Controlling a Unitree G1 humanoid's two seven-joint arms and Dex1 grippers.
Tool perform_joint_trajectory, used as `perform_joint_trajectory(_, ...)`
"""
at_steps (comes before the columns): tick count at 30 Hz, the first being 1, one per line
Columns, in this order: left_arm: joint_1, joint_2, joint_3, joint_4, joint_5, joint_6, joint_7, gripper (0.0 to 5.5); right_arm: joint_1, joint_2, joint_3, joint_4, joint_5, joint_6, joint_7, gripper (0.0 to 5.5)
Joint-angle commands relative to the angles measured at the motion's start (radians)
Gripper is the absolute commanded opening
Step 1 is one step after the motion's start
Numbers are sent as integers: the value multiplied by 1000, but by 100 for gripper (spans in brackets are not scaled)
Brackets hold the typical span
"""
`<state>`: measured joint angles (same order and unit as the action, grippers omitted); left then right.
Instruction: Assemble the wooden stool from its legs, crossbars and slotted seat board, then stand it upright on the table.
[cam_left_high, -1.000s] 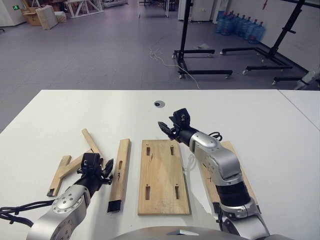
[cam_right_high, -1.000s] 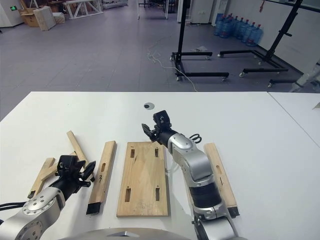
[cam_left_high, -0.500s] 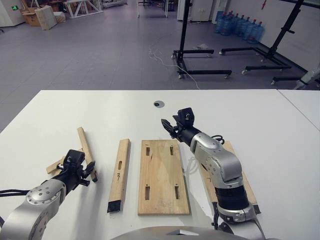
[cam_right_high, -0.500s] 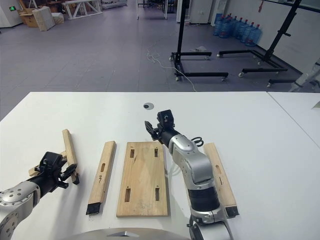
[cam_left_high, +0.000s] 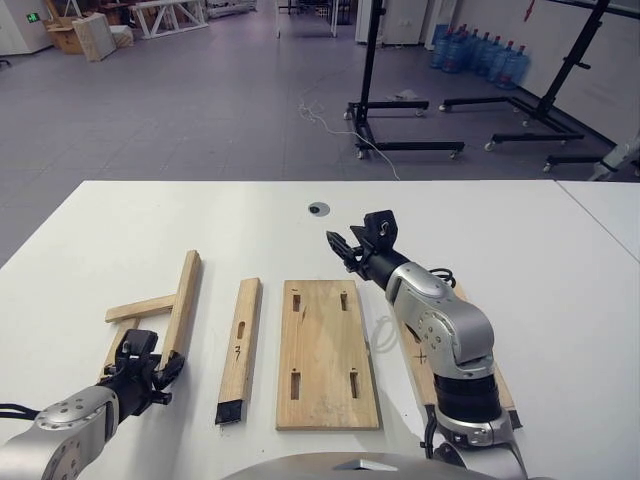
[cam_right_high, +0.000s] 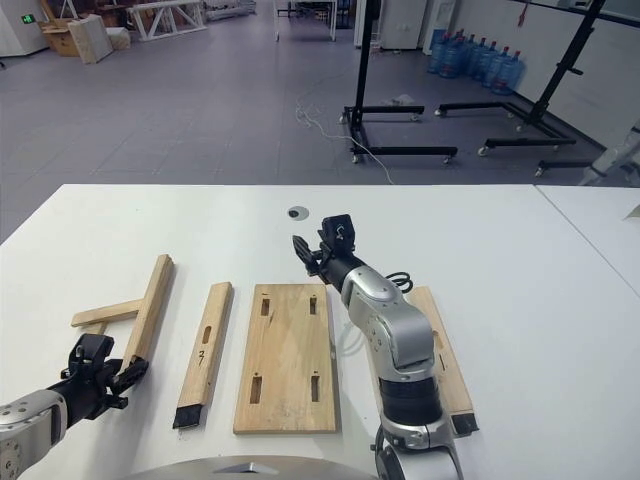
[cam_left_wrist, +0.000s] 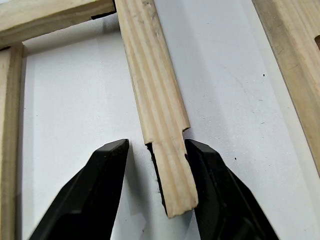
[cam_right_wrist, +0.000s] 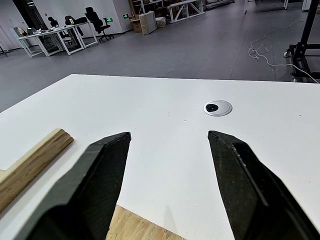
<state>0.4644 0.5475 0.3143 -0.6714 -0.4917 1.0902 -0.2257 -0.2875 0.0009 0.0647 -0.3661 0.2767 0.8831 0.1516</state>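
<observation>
The slotted seat board (cam_left_high: 325, 350) lies flat mid-table, with a slotted leg (cam_left_high: 240, 340) just to its left. Farther left lies a wooden bar (cam_left_high: 183, 300). My left gripper (cam_left_high: 153, 363) is at its near end. In the left wrist view its fingers (cam_left_wrist: 220, 200) straddle the bar's narrow tenon (cam_left_wrist: 172, 185). One finger touches it; table shows between the other finger and the wood. My right gripper (cam_left_high: 352, 250) hovers open over the board's far right corner, with nothing between its fingers (cam_right_wrist: 107, 175).
A shorter stick (cam_left_high: 140, 308) meets the bar's left side end-on, and another stick (cam_left_high: 108, 355) lies beside my left gripper. One more wooden piece (cam_right_high: 440, 340) lies under my right arm. A round cable hole (cam_left_high: 318, 208) sits at the table's far middle.
My left gripper drew back toward the table's near left. The bar's near end went with it, and the bar swung round to point away. My right gripper shifted slightly farther away.
</observation>
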Motion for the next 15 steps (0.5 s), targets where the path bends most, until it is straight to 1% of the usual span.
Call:
perform_joint_trajectory(1, 14, -11, 1, -11, 12, 41, 9, 191, -13, 7, -11, -8, 11, 14, -13, 285)
perform_joint_trajectory(2, 9, -11, -2, -10, 20, 36, 12, 182, -14, 8, -11, -9, 12, 14, -13, 285)
perform_joint_trajectory(6, -16, 1, -41, 15, 72, -2, 18, 110, -11, 14, -7, -7, 12, 10, -14, 285)
perform_joint_trajectory(9, -10, -34, -71, 60, 122, -86, 24, 68, -15, 17, 3, 4, 9, -1, -11, 285)
perform_joint_trajectory(11, -5, -50, -84, 74, 145, -158, 18, 49, -16, 15, 6, 5, 8, -4, -9, 285)
perform_joint_trajectory(15, -20, -78, -92, 93, 169, -263, 6, 49, -16, 7, 2, 7, 6, -10, -7, 285)
